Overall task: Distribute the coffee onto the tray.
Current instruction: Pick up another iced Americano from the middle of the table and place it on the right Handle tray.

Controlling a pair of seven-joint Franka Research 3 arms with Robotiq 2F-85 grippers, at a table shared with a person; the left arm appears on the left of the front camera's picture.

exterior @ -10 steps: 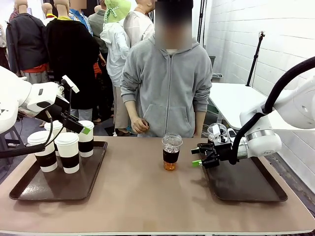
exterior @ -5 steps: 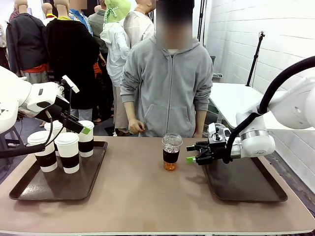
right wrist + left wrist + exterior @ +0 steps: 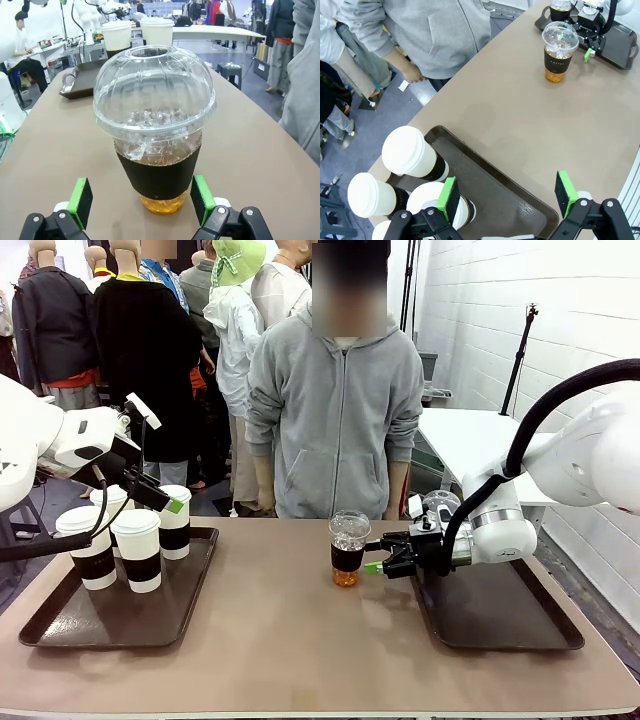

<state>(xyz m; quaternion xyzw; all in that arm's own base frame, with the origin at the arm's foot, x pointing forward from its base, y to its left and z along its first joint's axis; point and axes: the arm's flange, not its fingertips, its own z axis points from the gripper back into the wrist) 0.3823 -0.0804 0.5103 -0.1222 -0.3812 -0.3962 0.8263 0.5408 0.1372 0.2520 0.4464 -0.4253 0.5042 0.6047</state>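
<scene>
Coffee in the clear dome-lidded cup (image 3: 349, 548) stands on the bare table, straight in front of the right gripper (image 3: 374, 560), between the two trays. In the right wrist view you see this cup (image 3: 155, 131) just ahead of the green pads (image 3: 202, 192), which stand wide apart, one on each side of the dark sleeve but not yet touching it. Nothing is held.

For this step, I judge that you should push the gripper a little more forward, so the pads reach the middle of the sleeve and not only its near edge. Keep the fingers level with the sleeve: the dome lid above is thin plastic and the bare part below is slippery. Close gently, because a plastic cup bends and the drink with ice can come out of the hole in the lid. Lift straight up, then carry it back to the right tray (image 3: 505, 625), behind the gripper, where a second clear cup (image 3: 440, 507) already stands near the wrist; leave room beside that one.

The left gripper (image 3: 176, 505) hovers with its fingers apart above the white paper cups (image 3: 137, 548) on the left tray (image 3: 60, 625); it holds nothing. A person in a grey hoodie (image 3: 335, 410) stands at the far side of the table, beyond the cup.
</scene>
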